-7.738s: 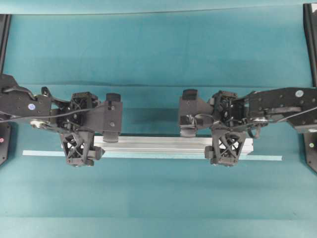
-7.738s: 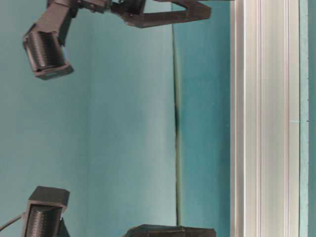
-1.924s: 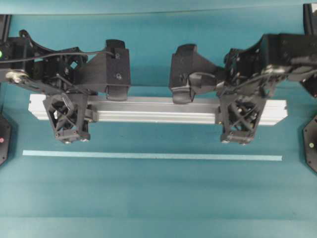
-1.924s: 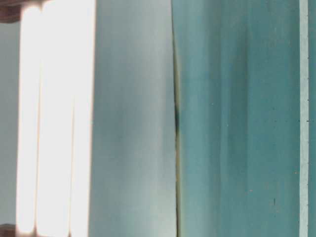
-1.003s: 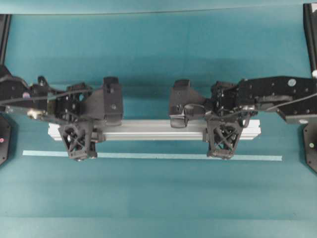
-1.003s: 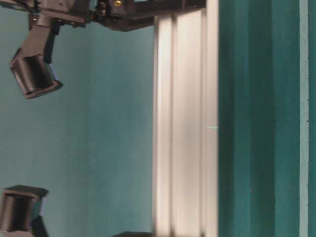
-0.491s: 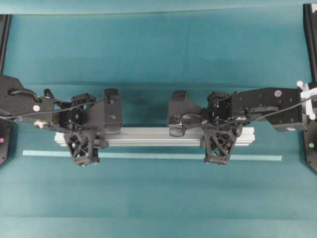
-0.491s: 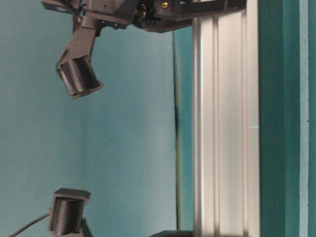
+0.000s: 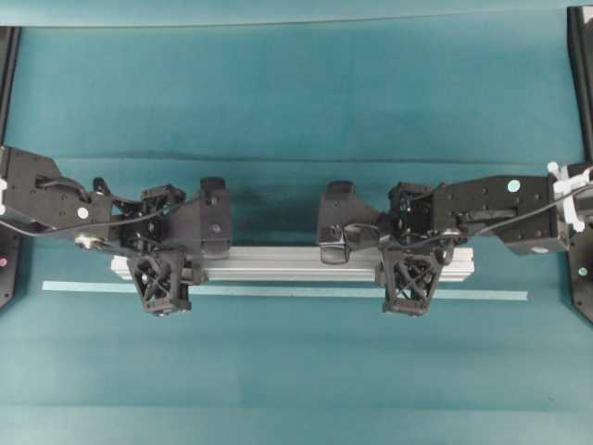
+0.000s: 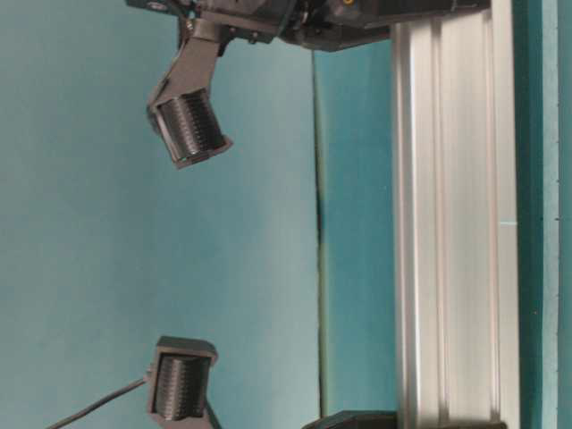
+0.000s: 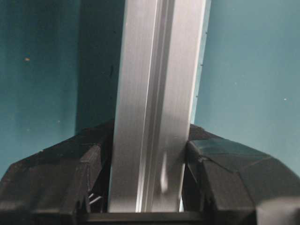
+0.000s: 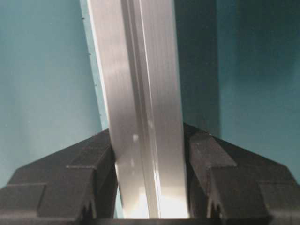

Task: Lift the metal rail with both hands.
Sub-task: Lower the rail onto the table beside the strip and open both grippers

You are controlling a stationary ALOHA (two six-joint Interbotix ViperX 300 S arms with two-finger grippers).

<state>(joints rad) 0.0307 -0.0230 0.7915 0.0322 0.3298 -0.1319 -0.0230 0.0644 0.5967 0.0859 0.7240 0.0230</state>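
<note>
Two pincers were clamped on the metal rail (image 9: 287,262): the left pincer (image 9: 160,283) near one end, the right pincer (image 9: 408,281) short of the other, each with fingers pressed against the rail's opposite long sides, as both wrist views showed. To carry this step well, both arms would need to move at one pace and one height, so the bar stayed level and did not twist in either grip. Beyond the pincers, the rail ran just beside the pale tape strip (image 9: 278,292) on the teal worktop (image 9: 296,93).
</note>
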